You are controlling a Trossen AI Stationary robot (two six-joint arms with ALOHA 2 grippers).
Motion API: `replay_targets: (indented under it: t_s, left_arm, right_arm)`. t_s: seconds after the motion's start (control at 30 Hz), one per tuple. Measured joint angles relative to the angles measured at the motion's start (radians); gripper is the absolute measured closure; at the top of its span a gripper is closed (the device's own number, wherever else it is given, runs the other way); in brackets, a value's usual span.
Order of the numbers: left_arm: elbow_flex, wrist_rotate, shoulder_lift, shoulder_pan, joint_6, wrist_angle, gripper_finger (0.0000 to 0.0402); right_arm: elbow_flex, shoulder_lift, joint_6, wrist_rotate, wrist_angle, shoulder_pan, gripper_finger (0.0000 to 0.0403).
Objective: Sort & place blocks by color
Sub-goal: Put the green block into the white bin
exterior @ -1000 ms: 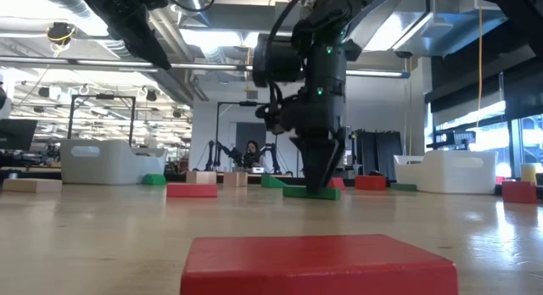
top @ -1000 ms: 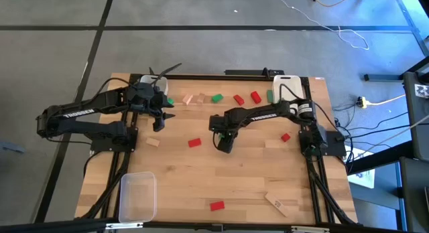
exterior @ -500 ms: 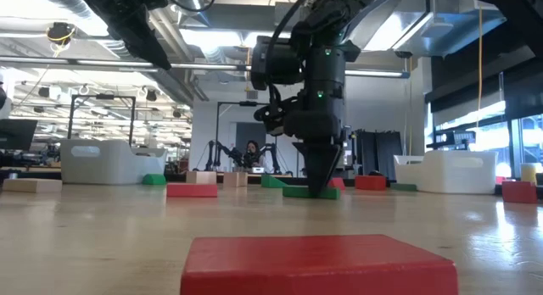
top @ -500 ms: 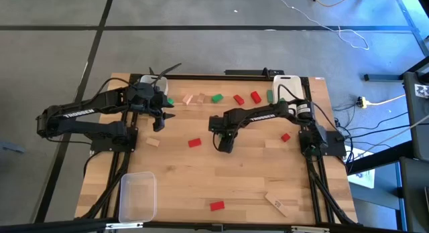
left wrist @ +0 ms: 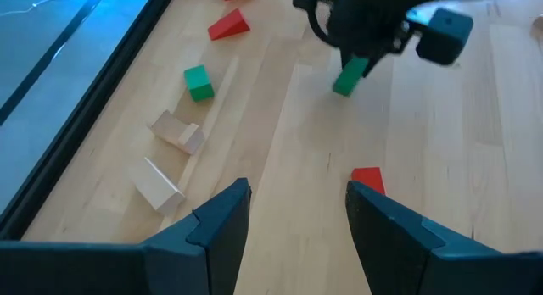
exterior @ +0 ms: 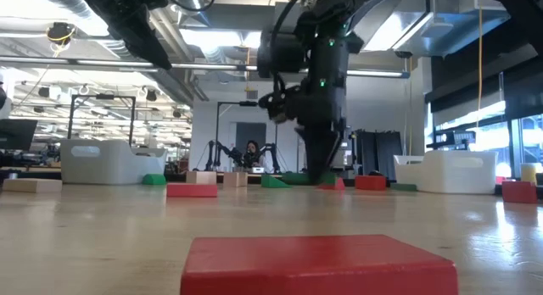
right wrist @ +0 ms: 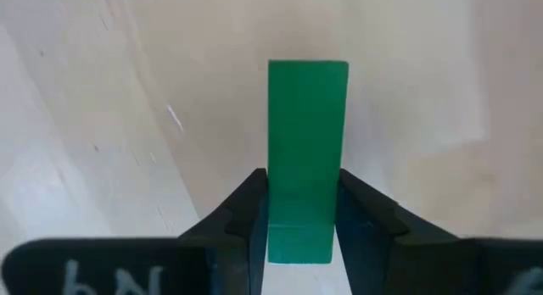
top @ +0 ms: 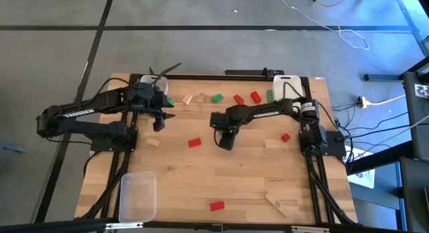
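Note:
My right gripper (top: 226, 140) is at the middle of the table, shut on a green block (right wrist: 307, 142), a long rectangular piece. The left wrist view shows that block (left wrist: 348, 77) hanging tilted under the right gripper. My left gripper (top: 161, 120) hovers open over the far left of the table and touches nothing. A red block (top: 194, 142) and a pale wood block (top: 153, 142) lie flat on the table between the arms. More red, green and wood blocks (top: 216, 98) lie in a row along the far edge. My right gripper pinches the green block between its two fingers (right wrist: 246, 210), which sit on the block's two long sides near one end (right wrist: 301, 206). The fingers come from above, pointing down, and lie along the block. The block is lifted clear of the table and hangs tilted below them.
A clear plastic bin (top: 137, 196) stands at the near left corner. White bins (top: 285, 82) sit at the far edge. A red block (top: 216, 205) and a wood block (top: 276, 203) lie near the near edge, and another red block (top: 285, 136) lies on the right.
My right gripper has closed on the green block and risen a little. The block lay flat on the table before and is now lifted clear, tilted under the fingers. My left arm has kept still.

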Motion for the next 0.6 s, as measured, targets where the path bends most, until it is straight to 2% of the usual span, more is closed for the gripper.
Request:
replay_targets:
  t_s: [0.37, 0.6]
  left_arm:
    - [0.0, -0.002, 0.0, 0.0, 0.0, 0.0, 0.0213]
    - [0.0, -0.002, 0.0, 0.0, 0.001, 0.0, 0.0213]
  right_arm:
    - [0.002, -0.108, 0.001, 0.007, -0.127, -0.06, 0.0299]
    - [0.002, -0.196, 0.021, 0.112, -0.218, -0.104, 0.0299]
